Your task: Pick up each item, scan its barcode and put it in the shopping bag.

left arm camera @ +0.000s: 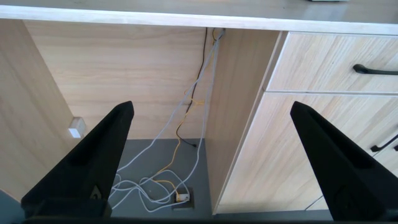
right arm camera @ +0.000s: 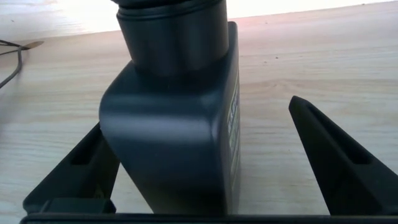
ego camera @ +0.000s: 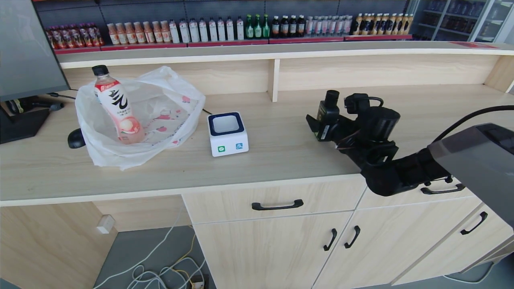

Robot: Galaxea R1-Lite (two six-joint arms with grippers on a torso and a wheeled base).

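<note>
the head camera is looking down over the wooden counter (ego camera: 281, 156). the left wrist camera is sitting above the counter, facing the floor cables (left arm camera: 149, 190) under it, shared with the head view. the right wrist camera is peering closely at the dark bottle (right arm camera: 174, 137).

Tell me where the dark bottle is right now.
In the head view the dark bottle is at the right side of the counter, right of the scanner, inside the open right hand.

On the counter (ego camera: 281, 152), the bottle (ego camera: 118, 108) sits in the shopping bag (ego camera: 176, 96), left of the scanner (ego camera: 227, 134).
</note>
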